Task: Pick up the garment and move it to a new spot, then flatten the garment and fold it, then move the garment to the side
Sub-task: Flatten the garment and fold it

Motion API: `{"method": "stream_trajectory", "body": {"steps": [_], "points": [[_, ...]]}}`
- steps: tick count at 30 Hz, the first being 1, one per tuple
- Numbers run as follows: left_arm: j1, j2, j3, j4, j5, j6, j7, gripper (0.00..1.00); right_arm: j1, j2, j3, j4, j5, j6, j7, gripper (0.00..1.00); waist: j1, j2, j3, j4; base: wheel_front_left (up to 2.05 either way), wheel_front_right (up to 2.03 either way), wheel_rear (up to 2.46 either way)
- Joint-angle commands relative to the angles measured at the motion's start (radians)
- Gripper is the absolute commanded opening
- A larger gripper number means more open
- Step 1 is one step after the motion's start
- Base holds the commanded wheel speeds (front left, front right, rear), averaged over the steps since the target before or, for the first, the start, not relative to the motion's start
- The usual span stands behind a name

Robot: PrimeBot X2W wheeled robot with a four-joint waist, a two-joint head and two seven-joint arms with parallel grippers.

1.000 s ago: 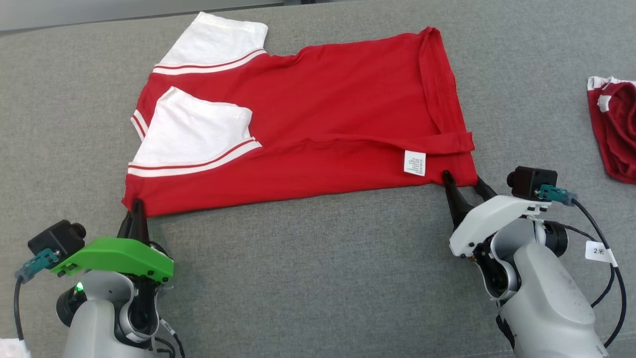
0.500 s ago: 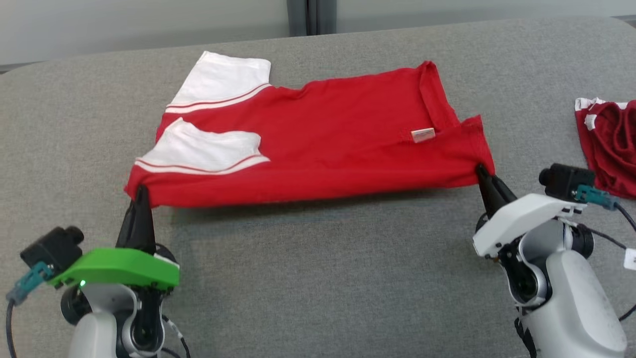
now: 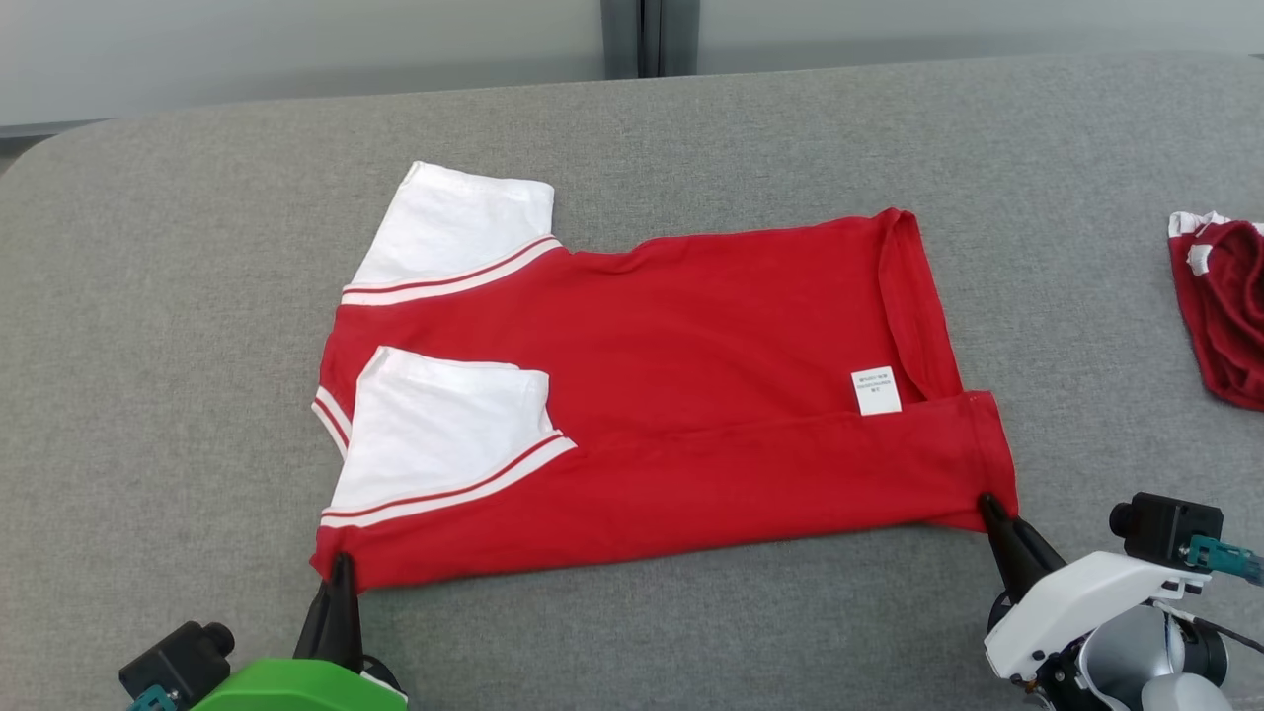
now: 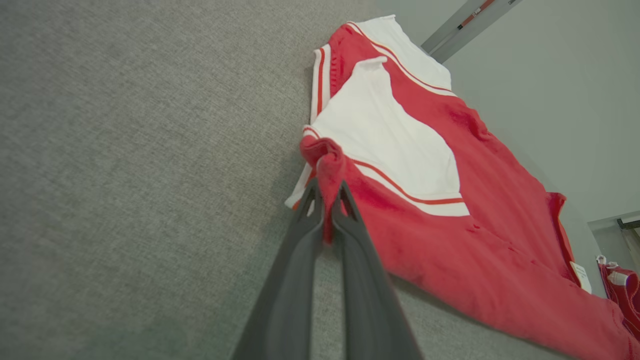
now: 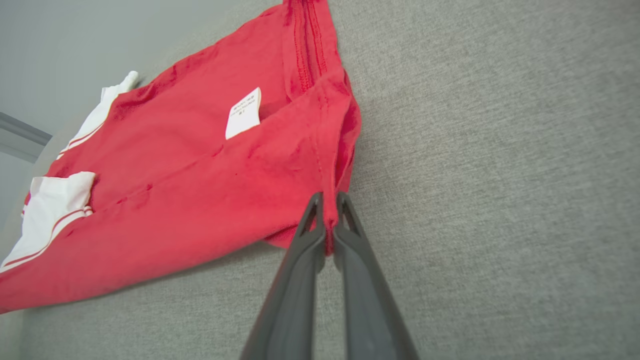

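While the garment point(image 3: 691, 395) lay spread near the middle of the grey padded surface point(image 3: 178, 296), you had it only partly folded. The near white sleeve point(image 3: 444, 434) was turned in over the red body, and a near strip of the body looked doubled over. I judged the relocating and flattening done, the folding under way, and the move to the side not yet made.

At the left, your left gripper point(image 3: 341, 573) was clamped on the garment's near left corner, at the shoulder end. At the right, your right gripper point(image 3: 990, 506) was pinched together on the near right corner, at the hem. A second red garment point(image 3: 1224, 316) sat bunched at the far right edge, well apart.

The head view gave you the whole outline, both sleeves and the white label point(image 3: 876, 391), and both grips on the near edge. The left wrist view showed you red cloth bunched and squeezed between the closed jaws. The right wrist view showed the hem seam caught between its jaws, and that corner seemed raised slightly off the surface.
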Motion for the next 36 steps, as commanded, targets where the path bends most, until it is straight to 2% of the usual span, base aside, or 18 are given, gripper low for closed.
{"method": "stream_trajectory", "body": {"steps": [1,2,3,9,15,22,26,28,36], "points": [[0.019,0.003,-0.001,-0.004,0.002,0.007,-0.005,0.19,0.014,-0.003,-0.001,-0.007,0.002,0.0,-0.009,0.25,0.0,0.0,0.002,-0.004,0.0,0.0,0.0],[0.021,0.008,0.0,-0.007,0.009,0.011,-0.008,0.42,0.021,-0.003,0.001,-0.008,0.004,0.0,-0.011,0.68,0.0,0.0,0.002,-0.007,0.0,0.0,0.0],[0.021,0.015,0.004,-0.011,0.013,0.012,-0.011,0.99,0.025,-0.003,0.003,-0.009,0.005,0.0,-0.013,1.0,0.0,0.0,0.003,-0.01,0.0,0.0,0.0],[-0.005,0.072,0.037,-0.058,0.049,0.037,-0.014,1.0,0.039,-0.003,-0.016,-0.045,-0.015,0.0,-0.041,1.0,0.0,0.0,0.005,-0.034,0.0,0.0,0.0],[-0.177,0.199,0.016,-0.102,0.142,0.033,0.059,1.0,-0.019,-0.002,-0.029,-0.101,-0.052,0.0,-0.066,1.0,0.0,0.0,0.045,-0.065,0.0,0.0,0.0],[-0.544,0.362,-0.063,-0.025,0.249,-0.026,0.253,1.0,-0.159,-0.002,0.058,-0.133,-0.094,0.0,-0.068,1.0,0.0,0.0,0.172,-0.128,0.0,0.0,0.0],[-0.735,0.427,-0.117,0.068,0.275,-0.089,0.375,1.0,-0.251,-0.002,0.127,-0.128,-0.105,0.0,-0.077,1.0,0.0,0.0,0.251,-0.177,0.0,0.0,0.0],[-0.817,0.456,-0.134,0.119,0.294,-0.107,0.427,1.0,-0.293,-0.002,0.162,-0.117,-0.102,0.0,-0.085,1.0,0.0,0.0,0.286,-0.201,0.0,0.0,0.0],[-0.993,0.5,-0.17,0.271,0.299,-0.135,0.559,1.0,-0.382,-0.002,0.244,-0.065,-0.091,0.0,-0.131,1.0,0.0,0.0,0.365,-0.272,0.0,0.0,0.0]]}}
